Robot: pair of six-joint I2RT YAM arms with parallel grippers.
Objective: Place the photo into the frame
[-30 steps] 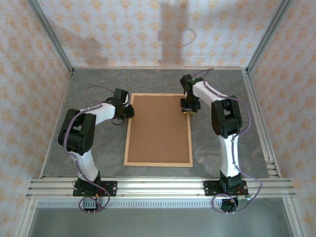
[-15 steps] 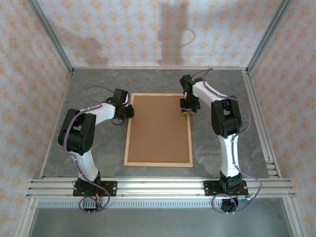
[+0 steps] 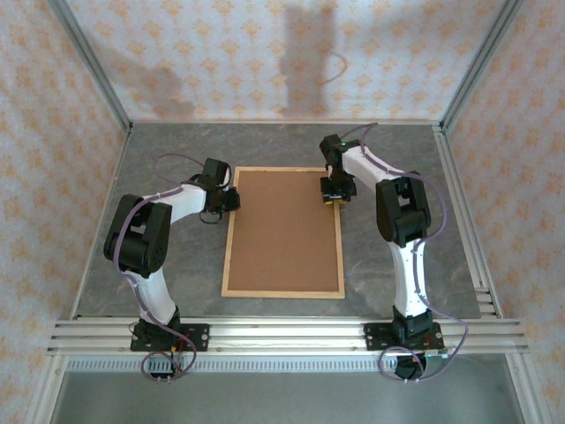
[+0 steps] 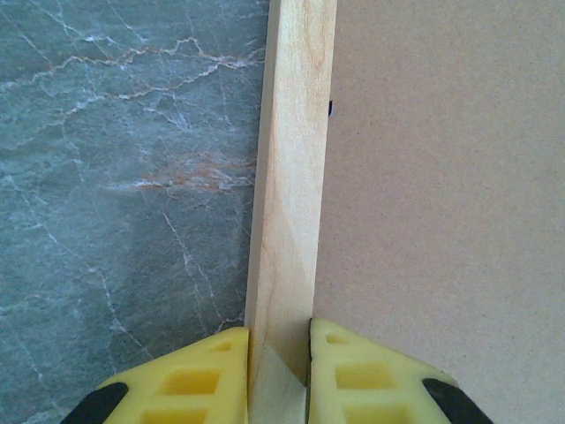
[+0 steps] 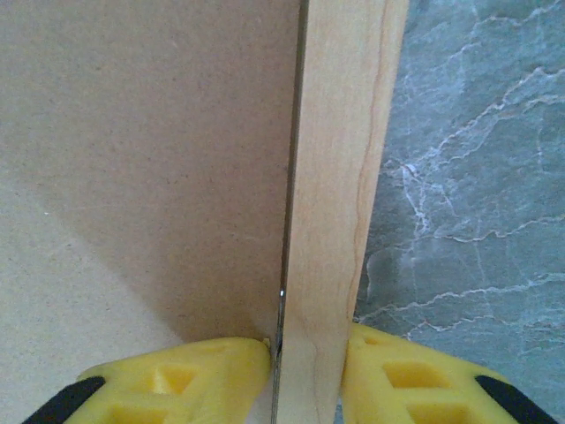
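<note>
Light wood strips are forming the frame (image 3: 282, 293) (image 4: 290, 177) (image 5: 340, 177), which is lying flat on the grey marbled table (image 3: 177, 265) (image 4: 124, 177) (image 5: 477, 177) between the two arms. Its long sides are running away from the arm bases toward the far wall. A plain brown backing board (image 3: 284, 230) (image 4: 441, 203) (image 5: 150, 132) is sitting inside it, facing up and carrying a tiny dark mark too small to read.

The left gripper (image 3: 231, 200) (image 4: 279, 340) is pinching the left strip near the far corner between its yellow pads (image 4: 199, 371). The right gripper (image 3: 334, 196) (image 5: 309, 349) is partly open around the right strip opposite it, one pad (image 5: 177, 371) resting over the board and the other over the table.
</note>
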